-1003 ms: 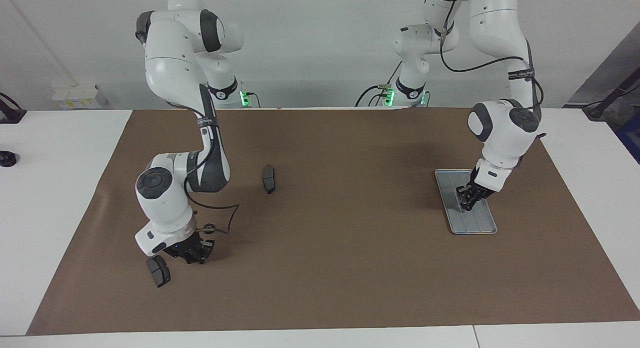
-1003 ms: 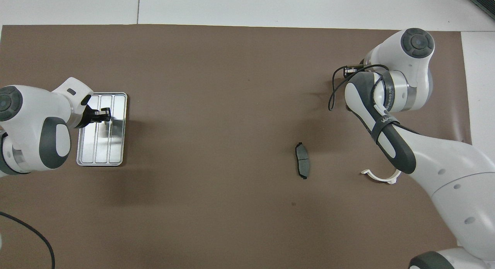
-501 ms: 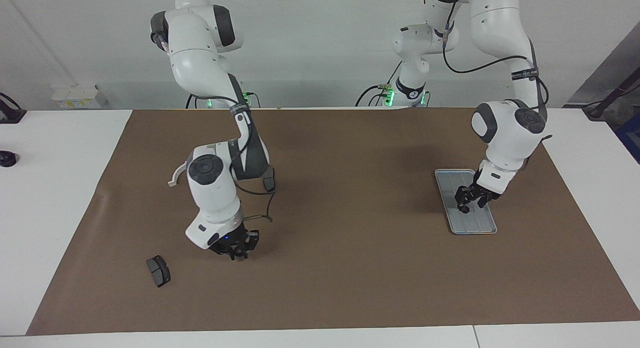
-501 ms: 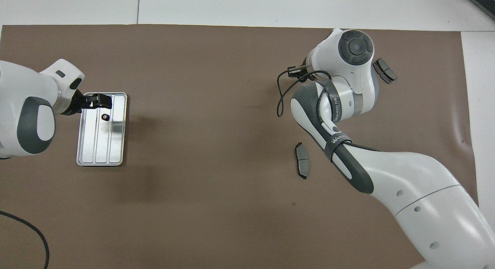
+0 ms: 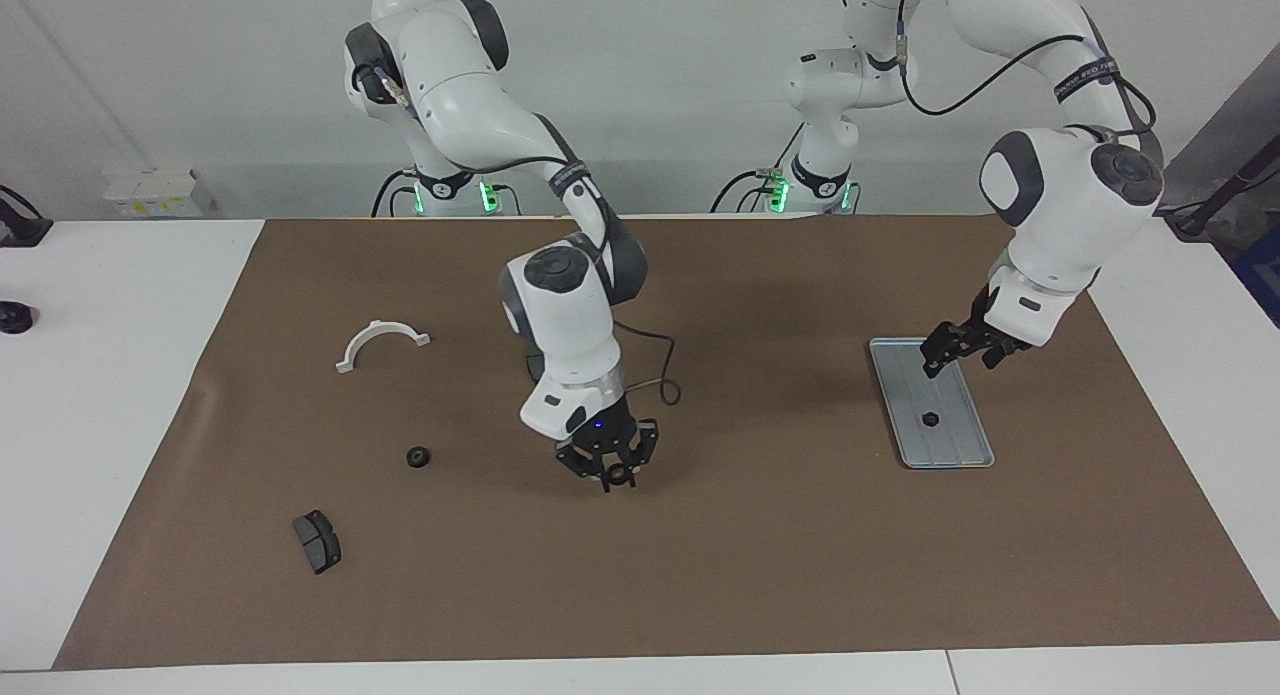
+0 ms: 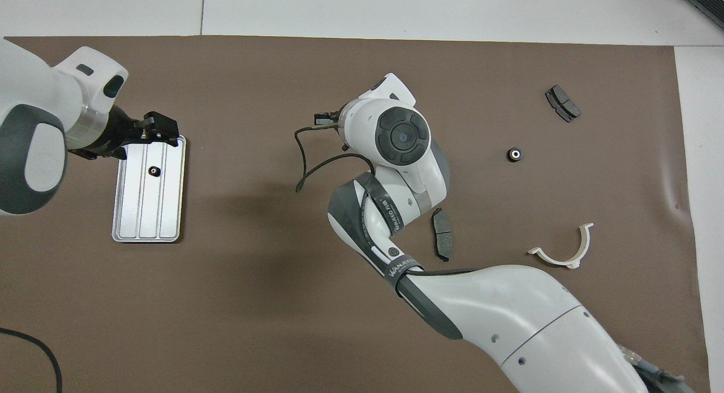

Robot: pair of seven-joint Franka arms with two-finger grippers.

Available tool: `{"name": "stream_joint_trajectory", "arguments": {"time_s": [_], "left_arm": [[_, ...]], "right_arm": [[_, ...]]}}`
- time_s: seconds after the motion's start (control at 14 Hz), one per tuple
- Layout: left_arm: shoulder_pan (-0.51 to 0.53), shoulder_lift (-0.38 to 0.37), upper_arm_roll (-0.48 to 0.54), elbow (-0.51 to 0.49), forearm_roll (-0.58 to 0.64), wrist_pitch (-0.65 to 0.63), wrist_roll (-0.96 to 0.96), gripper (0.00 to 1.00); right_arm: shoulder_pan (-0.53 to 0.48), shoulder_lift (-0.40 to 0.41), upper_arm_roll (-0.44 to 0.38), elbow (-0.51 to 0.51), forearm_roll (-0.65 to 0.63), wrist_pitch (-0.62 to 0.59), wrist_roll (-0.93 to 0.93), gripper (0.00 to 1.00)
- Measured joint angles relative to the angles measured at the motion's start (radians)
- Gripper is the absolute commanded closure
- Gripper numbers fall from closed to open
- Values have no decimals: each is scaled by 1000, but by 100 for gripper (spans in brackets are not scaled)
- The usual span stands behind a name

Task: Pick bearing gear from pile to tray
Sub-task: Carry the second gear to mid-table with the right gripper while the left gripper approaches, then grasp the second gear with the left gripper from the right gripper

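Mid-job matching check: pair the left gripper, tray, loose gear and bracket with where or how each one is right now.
1 left gripper
2 tray
3 loose gear
4 bracket

a white half-ring
b holds one small gear
c open, raised over the tray
d on the mat, between bracket and brake pad

Pairs: 1-c, 2-b, 3-d, 4-a

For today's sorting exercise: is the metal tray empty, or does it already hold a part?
Not empty. One small black gear lies inside the tray, on its ridged floor toward the end farther from the robots; the rest of the floor is bare.
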Motion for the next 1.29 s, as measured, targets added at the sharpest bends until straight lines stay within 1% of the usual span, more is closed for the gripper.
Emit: {"name": "stream_joint_trajectory", "arguments": {"time_s": [0.07, 0.14, 0.21, 0.29, 0.5, 0.79, 0.86, 0.93, 1.07, 1.29], "left_arm": [[-38, 0, -1, 1, 0, 4, -68, 0], [-72, 1, -2, 1, 0, 14, -121, 0], [-96, 3, -2, 1, 0, 30, -157, 0], [-107, 4, -2, 0, 0, 42, -177, 0], [-108, 7, 3, -12, 0, 105, -202, 0], [-104, 32, 11, -36, 0, 242, -253, 0], [-108, 55, 9, -34, 0, 276, -298, 0], [-118, 88, 5, -28, 0, 309, -351, 0], [-165, 164, 3, -9, 9, 347, -440, 0], [-248, 288, 1, 63, 113, 382, -620, 0]], "right_arm": [[20, 6, 0, -2, 1, 38, 36, 83], [37, 20, 0, -4, 1, 78, 74, 63], [53, 36, 0, -5, 1, 105, 109, 33], [65, 47, 0, -5, 1, 115, 134, 23], [91, 53, 0, -4, 0, 119, 207, 14], [82, 51, -18, 0, -12, 82, 210, 16], [67, 50, -25, 2, -28, 72, 209, 19], [43, 50, -28, 3, -45, 57, 206, 19], [-22, 47, -30, 5, -60, -25, 150, 20], [-147, 26, -32, 7, -70, -176, -31, 21]]}}
